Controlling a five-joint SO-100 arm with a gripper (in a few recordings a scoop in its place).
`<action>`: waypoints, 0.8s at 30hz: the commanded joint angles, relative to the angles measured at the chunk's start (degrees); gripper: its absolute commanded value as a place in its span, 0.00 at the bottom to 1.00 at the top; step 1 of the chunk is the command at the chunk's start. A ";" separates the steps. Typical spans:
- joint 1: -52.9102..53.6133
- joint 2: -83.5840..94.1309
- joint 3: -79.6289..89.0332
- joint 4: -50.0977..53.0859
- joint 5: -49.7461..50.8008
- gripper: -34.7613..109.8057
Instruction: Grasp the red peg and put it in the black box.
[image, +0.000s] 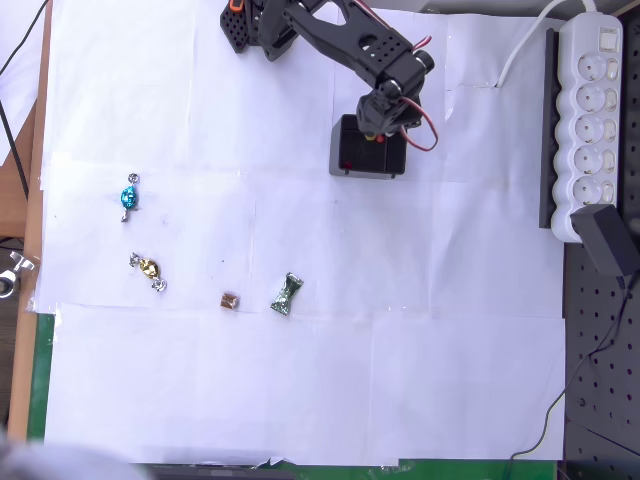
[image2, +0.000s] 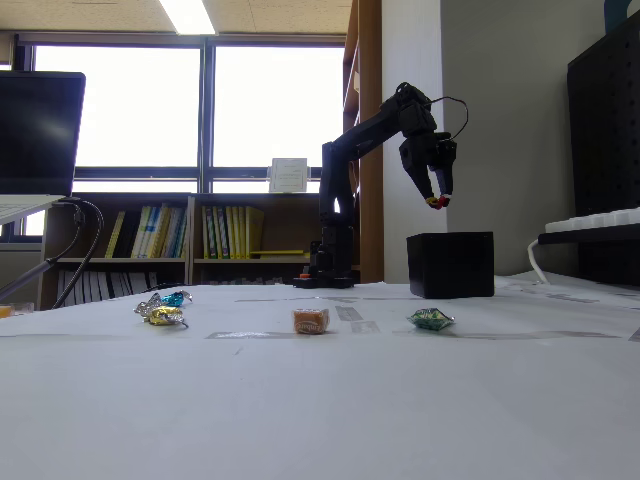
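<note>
A black robot arm reaches out from its base at the far edge of a white-covered worktop (image: 300, 400). Its pincer (image2: 437, 199) points down and hangs in the air directly above the black box (image2: 450, 265), with a clear gap between fingertips and box rim in the fixed view. The fingers are drawn narrow and pinch the red peg (image2: 436, 202), a tiny red bit showing at the very tips. In the overhead view the pincer (image: 378, 136) sits over the upper part of the box (image: 368, 160), and a small red spot shows by the fingertips; another faint red dot lies in the box's dark hollow, and what it is cannot be told.

Well away from the pincer, toward the lower left of the overhead view, four small things lie on the worktop, apart from each other: a blue-wrapped candy (image: 129, 198), a gold-wrapped candy (image: 148, 269), a small brown cube (image: 229, 300) and a green-wrapped candy (image: 287, 295).

To the right of the pincer in the overhead view, a white power strip (image: 590, 110) lies along the worktop's edge.
</note>
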 joint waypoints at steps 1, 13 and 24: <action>-0.79 -0.70 1.32 1.32 -5.98 0.52; 2.02 -5.62 -1.14 -3.25 -7.38 0.55; 19.95 -28.30 -29.09 -31.73 -27.86 0.24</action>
